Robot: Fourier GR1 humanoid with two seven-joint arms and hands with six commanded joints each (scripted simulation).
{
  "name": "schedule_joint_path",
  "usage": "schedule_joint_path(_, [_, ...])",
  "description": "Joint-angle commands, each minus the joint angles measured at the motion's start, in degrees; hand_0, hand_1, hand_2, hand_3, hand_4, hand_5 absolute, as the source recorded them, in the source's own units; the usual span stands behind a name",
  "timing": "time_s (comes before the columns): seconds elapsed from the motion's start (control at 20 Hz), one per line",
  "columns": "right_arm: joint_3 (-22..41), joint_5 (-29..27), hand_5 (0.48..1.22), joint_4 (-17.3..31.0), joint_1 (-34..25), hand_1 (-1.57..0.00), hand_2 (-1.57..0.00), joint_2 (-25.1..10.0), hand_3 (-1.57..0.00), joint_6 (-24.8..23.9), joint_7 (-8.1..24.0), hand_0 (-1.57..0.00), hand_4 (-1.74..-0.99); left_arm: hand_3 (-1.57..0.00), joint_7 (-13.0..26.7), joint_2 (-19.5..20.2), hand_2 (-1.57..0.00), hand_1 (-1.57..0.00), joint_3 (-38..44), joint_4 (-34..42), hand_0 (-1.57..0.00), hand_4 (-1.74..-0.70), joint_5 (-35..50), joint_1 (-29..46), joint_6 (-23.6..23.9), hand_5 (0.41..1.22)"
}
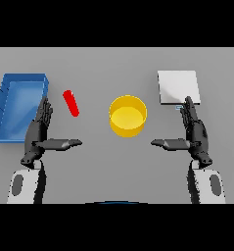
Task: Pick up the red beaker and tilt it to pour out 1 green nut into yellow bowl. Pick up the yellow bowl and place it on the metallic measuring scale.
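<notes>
On the desk (89, 63) we find the bowl (128, 115) near the middle, standing upright and open to the top. To its left, apart from it, we see the beaker (71, 103), standing upright on the desk surface. Further left, at the desk's left side, sits the tray (6, 105), well apart from the bowl. To the right of the bowl and a little behind it we see the scale (178, 86), apart from the bowl. Our left hand (39, 132) rests in front of the tray and beaker; our right hand (194, 132) lies just before the scale, its fingertips reaching the scale's front edge.
</notes>
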State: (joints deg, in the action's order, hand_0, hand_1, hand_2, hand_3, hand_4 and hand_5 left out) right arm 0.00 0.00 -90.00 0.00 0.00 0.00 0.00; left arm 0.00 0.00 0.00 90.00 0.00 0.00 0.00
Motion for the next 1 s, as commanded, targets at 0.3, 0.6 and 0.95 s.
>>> schedule_joint_path(0.3, [1.44,4.76,0.681,-1.46,1.26,0.0,0.0,-3.19,0.0,-0.43,-4.41,0.0,-1.245,0.0,-0.75,2.78,0.0,0.0,-1.07,1.89,0.0,-1.2,-1.84,1.31,-1.25,0.652])
schedule_joint_path(0.6, [5.77,13.19,0.68,-6.65,5.35,0.0,0.0,-5.65,0.0,-1.79,-5.67,0.0,-1.241,0.0,1.84,4.21,0.0,0.0,-5.73,8.42,0.0,-1.23,-6.65,5.31,-1.66,0.661])
schedule_joint_path(0.95, [5.03,9.89,0.676,-6.83,5.44,0.0,0.0,-5.33,0.0,0.19,-6.27,0.0,-1.286,0.0,3.38,3.78,0.0,0.0,-4.61,-0.44,0.0,-1.36,-6.75,-2.89,-2.23,0.724])
